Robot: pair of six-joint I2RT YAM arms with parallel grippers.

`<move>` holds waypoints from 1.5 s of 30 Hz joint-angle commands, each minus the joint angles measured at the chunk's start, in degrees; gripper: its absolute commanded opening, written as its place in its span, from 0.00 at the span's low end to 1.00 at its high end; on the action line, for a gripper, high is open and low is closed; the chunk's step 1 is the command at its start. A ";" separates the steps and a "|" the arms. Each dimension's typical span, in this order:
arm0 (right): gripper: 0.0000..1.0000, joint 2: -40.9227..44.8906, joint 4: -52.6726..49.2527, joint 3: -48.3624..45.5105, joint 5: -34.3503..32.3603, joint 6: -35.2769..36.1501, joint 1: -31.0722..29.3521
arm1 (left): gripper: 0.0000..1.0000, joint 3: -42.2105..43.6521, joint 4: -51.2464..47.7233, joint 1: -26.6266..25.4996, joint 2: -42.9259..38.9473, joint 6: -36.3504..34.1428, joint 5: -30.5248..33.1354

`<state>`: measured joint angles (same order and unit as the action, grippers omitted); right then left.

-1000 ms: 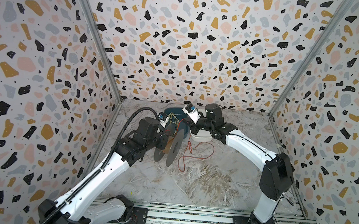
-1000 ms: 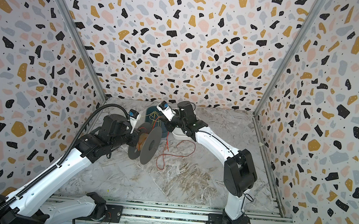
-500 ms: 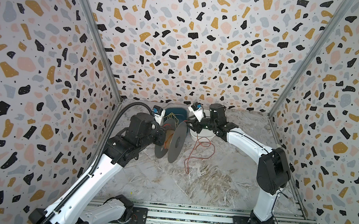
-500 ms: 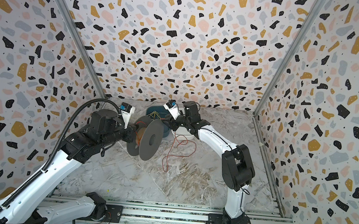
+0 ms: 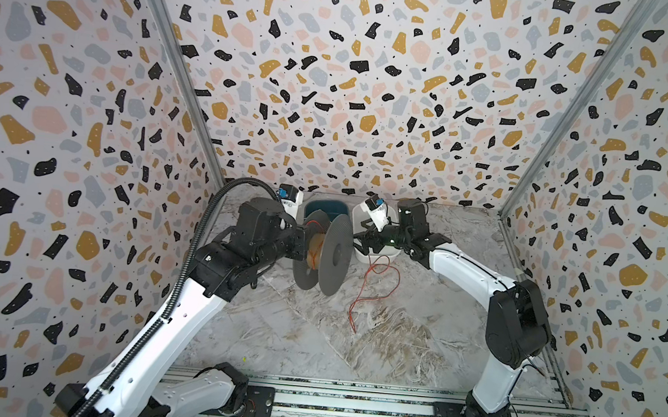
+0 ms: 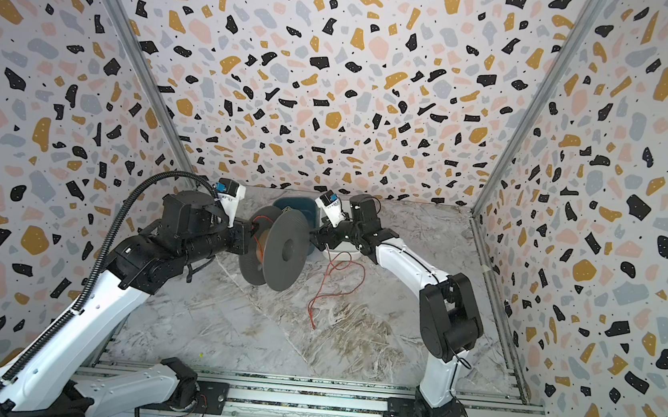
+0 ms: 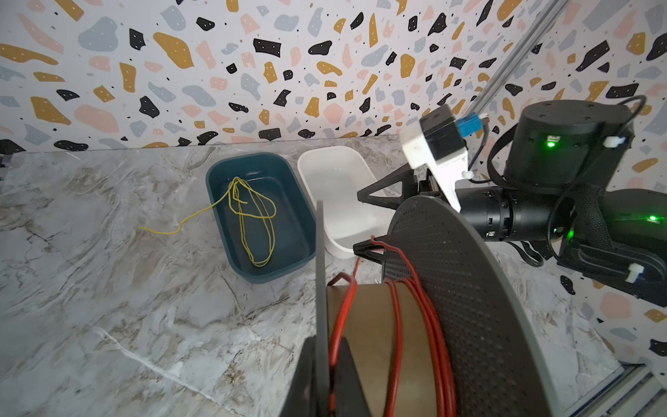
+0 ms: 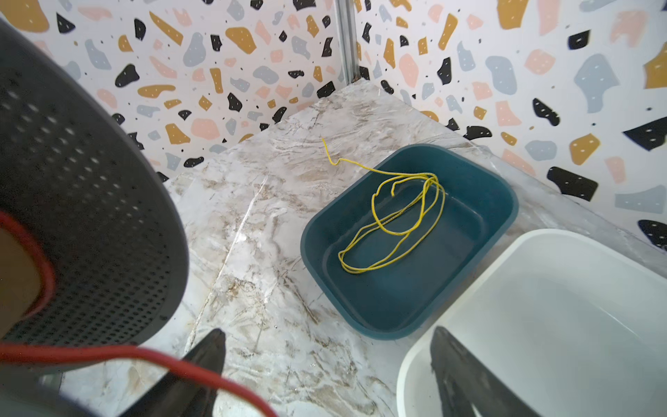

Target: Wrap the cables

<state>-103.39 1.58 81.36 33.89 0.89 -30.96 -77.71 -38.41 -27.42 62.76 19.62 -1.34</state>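
1. The spool [image 5: 330,253] was held by the left gripper [image 7: 326,348], its fingers pressed together on one flange. The spool appeared clear of the table [image 5: 414,351].
2. The cable [image 7: 398,325] was noted as a few slack red turns on the spool core. The remainder hung off the spool on the right-arm side and lay looped on the table below and in front of it.
3. The right gripper [image 8: 326,330] was found spread wide just beside the spool's outer flange. Nothing was pinched, but the cable was draped across one finger [image 7: 364,249].
4. Risk: the draped strand could be snagged if that arm were drawn away from the spool, and the slack turns would be dragged off the core.
5. Risk: with no tension applied, the turns could spring loose or ride over a flange.
6. Risk: a grip on one flange only could let the spool tilt or slip under a tug.
7. Surface: a marble-patterned sheet, scuffed and creased in front of the spool. Behind the spool a blue bin [image 8: 379,317] held a yellow wire [image 8: 357,271], and an empty white bin [image 8: 541,289] stood just beside it.
8. Room: terrazzo-patterned walls [image 5: 358,74] were recorded on three sides of the spool.
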 commanded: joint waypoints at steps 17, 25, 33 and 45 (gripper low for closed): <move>0.77 19.68 1.41 -17.93 -3.75 -13.05 6.36 | 0.00 -3.23 11.61 6.50 1.20 12.12 -6.68; 0.65 19.78 6.78 -27.88 3.71 -11.12 2.58 | 0.00 -3.24 11.89 6.59 1.14 12.12 -7.27; 0.53 14.76 10.50 -30.20 4.08 -10.32 -2.14 | 0.00 -3.59 11.22 6.84 0.61 11.23 -7.20; 0.34 6.73 14.75 -30.29 3.38 -12.05 -4.78 | 0.00 -4.19 10.89 7.04 0.60 10.61 -8.28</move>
<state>-97.06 13.76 51.42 36.86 -10.28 -35.18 -78.91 -34.20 -20.71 64.75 30.41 -7.73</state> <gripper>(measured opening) 0.355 0.053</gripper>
